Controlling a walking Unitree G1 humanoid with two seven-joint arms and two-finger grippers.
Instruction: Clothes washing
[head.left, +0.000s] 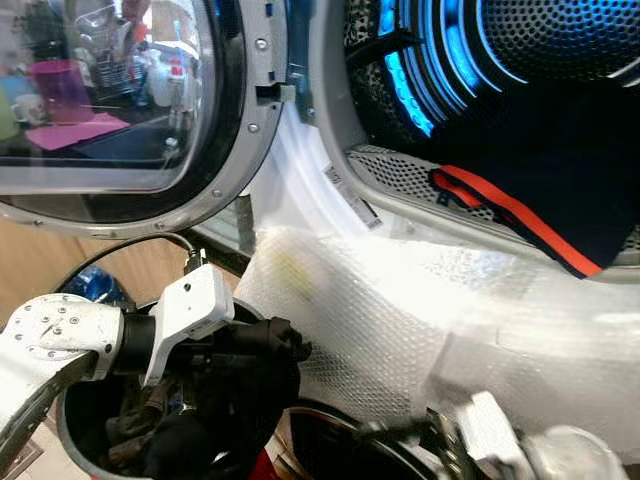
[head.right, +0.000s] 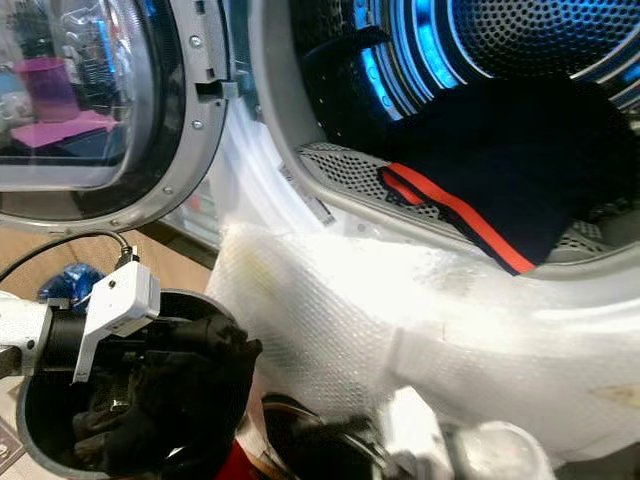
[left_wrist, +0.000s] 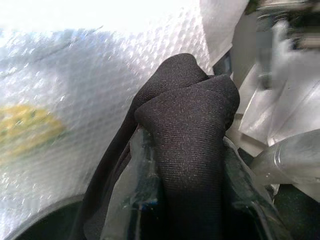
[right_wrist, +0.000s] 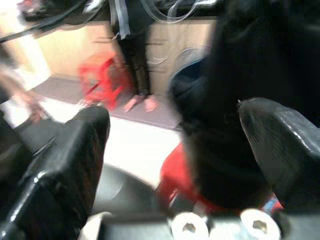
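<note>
The washing machine's drum (head.left: 520, 50) stands open and lit blue, with a dark garment with a red stripe (head.left: 540, 160) lying in its mouth. Below to the left, my left gripper (head.left: 285, 345) is shut on a black garment (left_wrist: 185, 140), bunched over its fingers above a grey bucket (head.left: 72, 440) of dark clothes. The held cloth is close to the bubble wrap (head.left: 400, 300) draped over the machine's front. My right gripper (right_wrist: 170, 130) hangs low at the bottom right, open, with nothing between its fingers (right_wrist: 70, 150).
The round glass door (head.left: 110, 100) is swung open to the left, above the bucket. A blue object (head.left: 95, 285) lies on the floor behind the bucket. In the right wrist view a person's legs (right_wrist: 132, 50) stand by a red stool (right_wrist: 102, 80).
</note>
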